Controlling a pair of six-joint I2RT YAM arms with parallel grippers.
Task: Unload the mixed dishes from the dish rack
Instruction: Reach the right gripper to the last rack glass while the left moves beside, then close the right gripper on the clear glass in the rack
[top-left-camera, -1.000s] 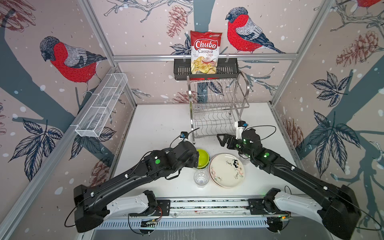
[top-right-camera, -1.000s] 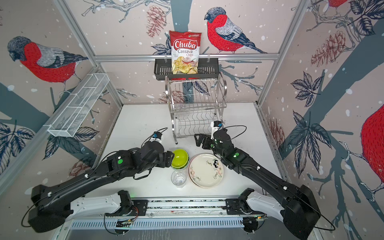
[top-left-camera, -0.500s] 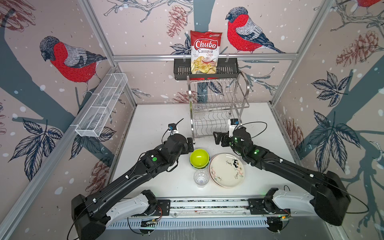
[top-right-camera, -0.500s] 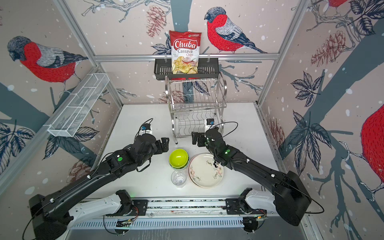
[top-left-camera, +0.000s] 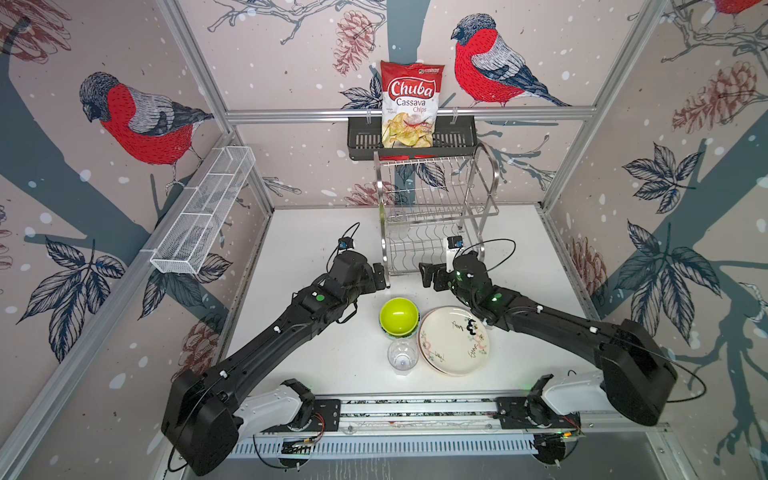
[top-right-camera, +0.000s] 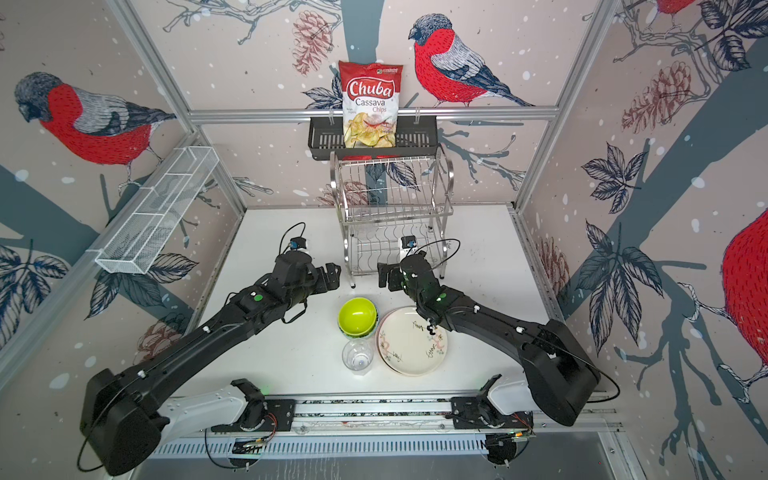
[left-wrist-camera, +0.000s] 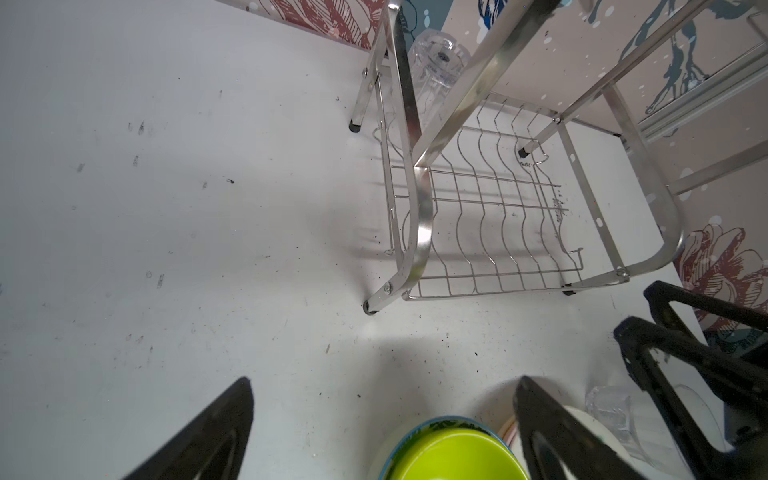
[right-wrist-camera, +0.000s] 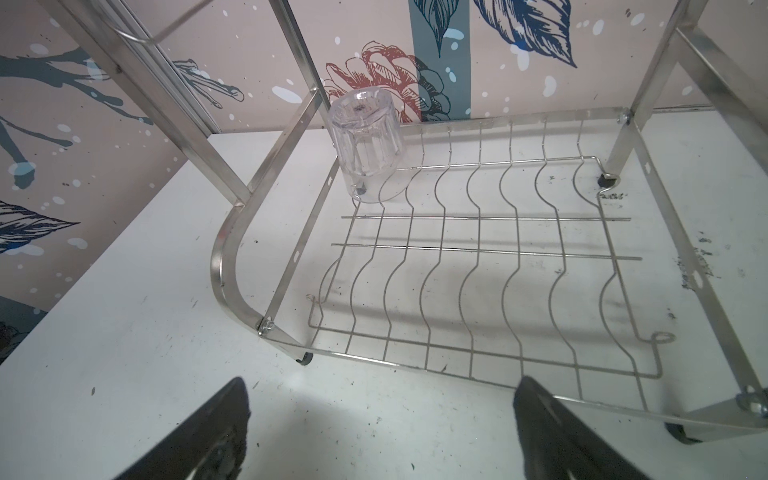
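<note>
Left gripper (top-left-camera: 379, 276) has released the lime bowl (top-left-camera: 399, 314), which now sits on the bowl stack on the table. It has backed off toward the dish rack (right-wrist-camera: 222, 266), fingers spread, nothing held. Right gripper (top-left-camera: 429, 277) has moved closer to the rack front, fingers also spread and empty. Rack's lower tier holds one inverted clear tumbler (right-wrist-camera: 365, 145) in a back corner, likely the last item. Cream plate (top-left-camera: 453, 340) and table tumbler (top-left-camera: 402, 354) are beside the bowl.

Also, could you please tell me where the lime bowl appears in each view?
Top view: lime bowl centre, left of the doodled plate.
Top view: likewise left of that plate.
Left wrist: close to the camera, before the dish rack.
Right wrist: not in it.
Shared landmark: the dish rack.
</note>
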